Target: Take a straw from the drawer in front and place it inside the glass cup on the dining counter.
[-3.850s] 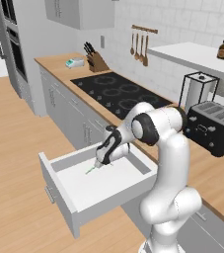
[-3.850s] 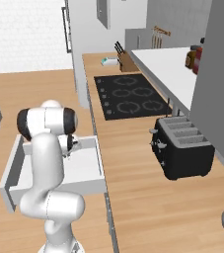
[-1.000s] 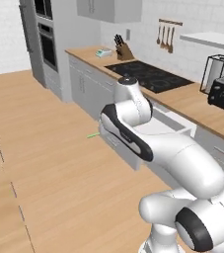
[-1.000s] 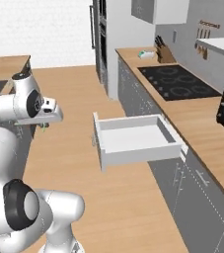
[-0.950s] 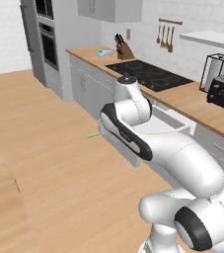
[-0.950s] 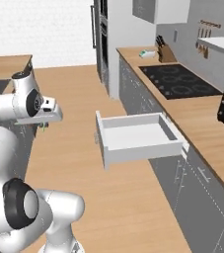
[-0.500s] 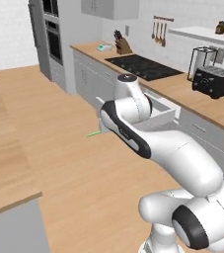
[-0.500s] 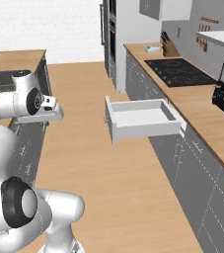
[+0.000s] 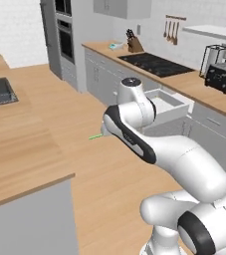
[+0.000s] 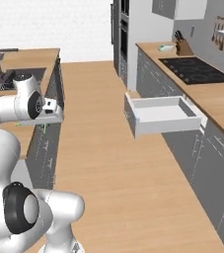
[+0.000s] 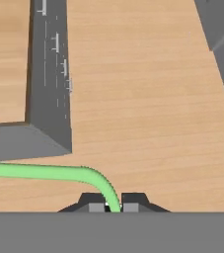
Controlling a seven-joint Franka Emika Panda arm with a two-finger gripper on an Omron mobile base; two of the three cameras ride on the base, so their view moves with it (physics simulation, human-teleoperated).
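The base has swung away from the stove wall toward the dining counter (image 9: 20, 149), carrying the arm with it. The gripper (image 11: 112, 203) pinches the straw (image 11: 44, 172), which trails toward nine o'clock. Behind, at two o'clock, the drawer (image 10: 163, 116) stands open. Transport is underway, I judge; next, find the glass cup.

straw (image 11: 49, 172) in gripper (image 11: 113, 203) | beside dining counter (image 9: 20, 149) | drawer (image 10: 164, 115) opposite, across floor
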